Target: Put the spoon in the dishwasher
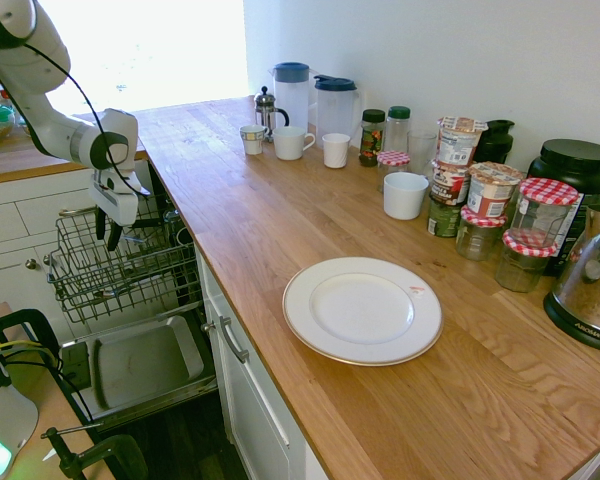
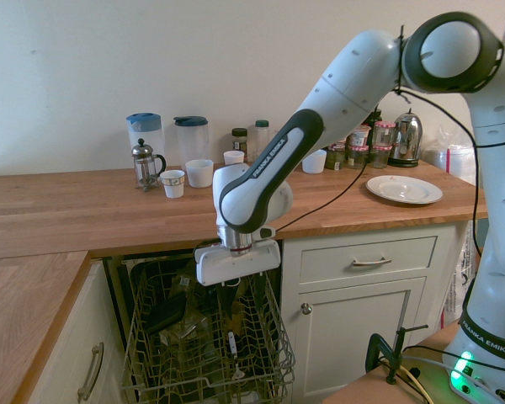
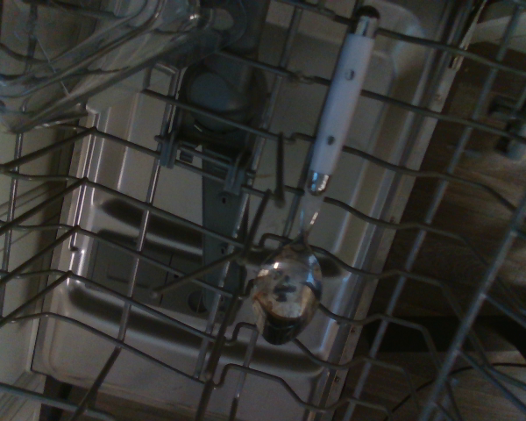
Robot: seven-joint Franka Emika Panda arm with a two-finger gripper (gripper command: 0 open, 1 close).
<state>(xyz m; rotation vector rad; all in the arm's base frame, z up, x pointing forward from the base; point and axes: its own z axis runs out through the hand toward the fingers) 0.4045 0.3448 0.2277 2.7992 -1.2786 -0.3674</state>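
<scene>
Gripper [image 1: 107, 232], fingers parted and pointing down over the rack, nothing between them, presumably so spoon can rest free. Spoon [image 3: 336, 110], white-handled, silver-bowled, lying below the fingers, its wires apparently serving as support. Dishwasher rack [image 1: 110, 285], pulled out beneath the fingers, likely for loading from above. Inner door panel [image 1: 145, 362], lowered, farther beneath them, giving the rack room.

The wooden countertop [image 1: 240, 220] carries a white plate [image 1: 362, 310], mugs [image 1: 292, 143], jars [image 1: 525, 262], two pitchers [image 1: 335, 108] and a kettle [image 1: 590, 280].
</scene>
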